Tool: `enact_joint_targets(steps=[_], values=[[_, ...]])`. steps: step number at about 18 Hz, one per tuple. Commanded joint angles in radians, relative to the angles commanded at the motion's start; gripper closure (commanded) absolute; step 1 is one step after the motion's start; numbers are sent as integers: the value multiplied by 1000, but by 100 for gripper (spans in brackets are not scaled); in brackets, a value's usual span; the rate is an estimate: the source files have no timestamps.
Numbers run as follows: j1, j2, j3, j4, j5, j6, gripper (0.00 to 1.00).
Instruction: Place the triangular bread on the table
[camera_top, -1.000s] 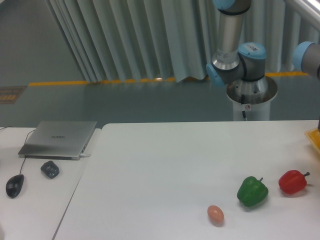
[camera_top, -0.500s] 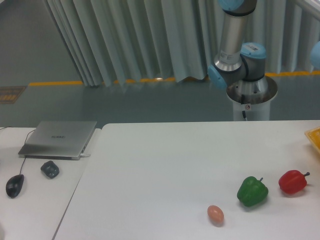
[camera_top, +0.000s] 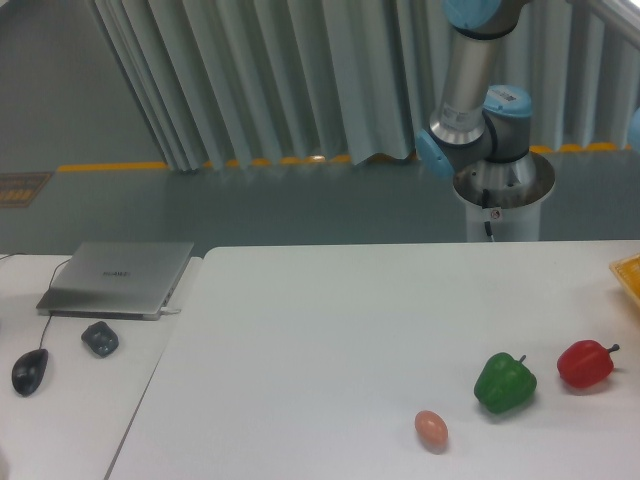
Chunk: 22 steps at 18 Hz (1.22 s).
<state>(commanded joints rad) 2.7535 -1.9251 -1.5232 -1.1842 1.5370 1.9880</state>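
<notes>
You see the arm (camera_top: 470, 70) in silver tubing with light-blue joint caps, on a round metallic base (camera_top: 503, 185) bearing a small red mark.

On the table (camera_top: 330, 340), the egg (camera_top: 431, 429), green pepper (camera_top: 504, 382) and red pepper (camera_top: 585, 364) crowd the near right, with a yellow edge (camera_top: 628, 274) at far right. The arm base (camera_top: 502, 195) stands beyond the far edge.

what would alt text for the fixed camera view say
A white table holds a pinkish-brown egg, a green pepper and a red pepper near its front right, with a robot arm behind it; no gripper or bread is visible. A laptop and mouse sit on a side desk at left.
</notes>
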Motion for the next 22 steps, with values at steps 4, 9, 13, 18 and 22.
enact_joint_targets(steps=[4,9,13,18,22], values=[[0,-5,-2,0,2,-2,0],[0,-9,-9,-3,3,-3,0],[-2,-17,-17,-12,2,-9,0],[-6,-18,-29,-12,0,-21,0],[-5,-18,-35,-14,0,-21,0]])
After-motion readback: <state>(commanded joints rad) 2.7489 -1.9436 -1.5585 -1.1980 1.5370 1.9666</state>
